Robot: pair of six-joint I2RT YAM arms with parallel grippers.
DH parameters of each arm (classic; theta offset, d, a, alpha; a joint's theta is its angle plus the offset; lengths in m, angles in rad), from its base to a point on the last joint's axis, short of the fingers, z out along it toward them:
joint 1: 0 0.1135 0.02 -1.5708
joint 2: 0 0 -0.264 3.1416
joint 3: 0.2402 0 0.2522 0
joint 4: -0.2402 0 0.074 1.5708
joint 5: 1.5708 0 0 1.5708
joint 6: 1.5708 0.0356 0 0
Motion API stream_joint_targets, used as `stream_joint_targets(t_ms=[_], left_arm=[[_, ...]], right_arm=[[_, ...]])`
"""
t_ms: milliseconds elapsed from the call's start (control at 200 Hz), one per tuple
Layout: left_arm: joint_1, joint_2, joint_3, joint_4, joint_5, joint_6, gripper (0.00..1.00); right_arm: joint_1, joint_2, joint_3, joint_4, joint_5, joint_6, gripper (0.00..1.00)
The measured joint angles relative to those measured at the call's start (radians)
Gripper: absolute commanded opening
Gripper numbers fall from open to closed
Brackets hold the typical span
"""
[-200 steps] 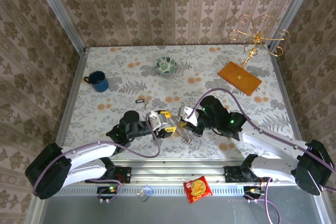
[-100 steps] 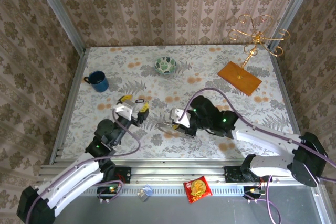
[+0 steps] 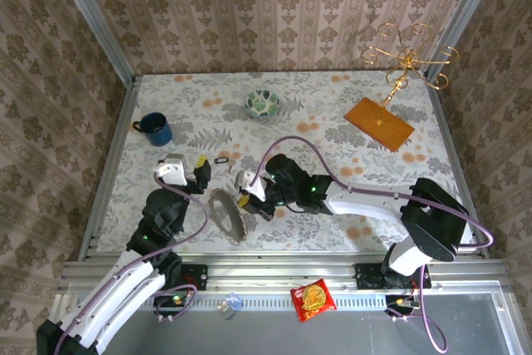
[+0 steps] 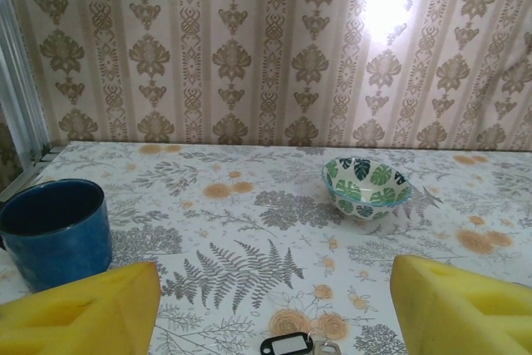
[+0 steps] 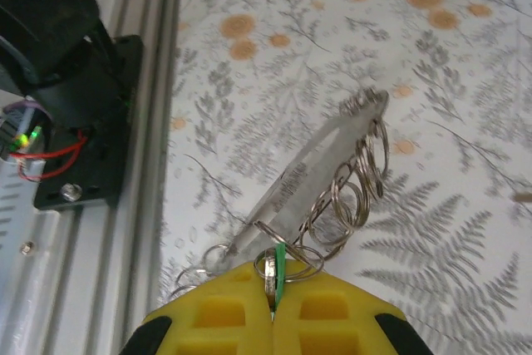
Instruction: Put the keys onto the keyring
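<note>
Precariously: right gripper (image 5: 273, 288) pinches keyring (image 5: 316, 164) by one edge, lower centre.
Wide-spread, empty left gripper (image 4: 274, 305) hangs above key (image 4: 287, 344), bottom centre; floppy loop may sag, slip out or snag when threading.

My table (image 3: 332, 97) wears a floral cloth. On it I see a blue mug (image 3: 155, 129) at the far left, a patterned bowl (image 3: 263, 104) at the back middle, an orange board (image 3: 379, 123) at the far right, and a small dark key tag (image 3: 222, 160) towards the centre.
</note>
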Motion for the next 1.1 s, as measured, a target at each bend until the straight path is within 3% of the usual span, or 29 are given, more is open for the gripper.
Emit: stream_joint_targets(t_ms=[325, 660, 945, 1100], left_arm=[[0.0, 0.055, 0.0, 0.017, -0.002, -0.007, 0.73], [0.0, 0.097, 0.0, 0.046, 0.012, -0.007, 0.73], [0.0, 0.116, 0.0, 0.049, 0.028, -0.006, 0.73], [0.0, 0.151, 0.001, 0.048, 0.04, -0.002, 0.73]], right_arm=[[-0.148, 0.0, 0.0, -0.305, 0.091, -0.214, 0.0], [-0.164, 0.01, 0.0, -0.532, 0.284, -0.405, 0.02], [-0.164, 0.027, 0.0, -0.66, 0.437, -0.495, 0.11], [-0.164, 0.035, -0.001, -0.722, 0.478, -0.516, 0.22]])
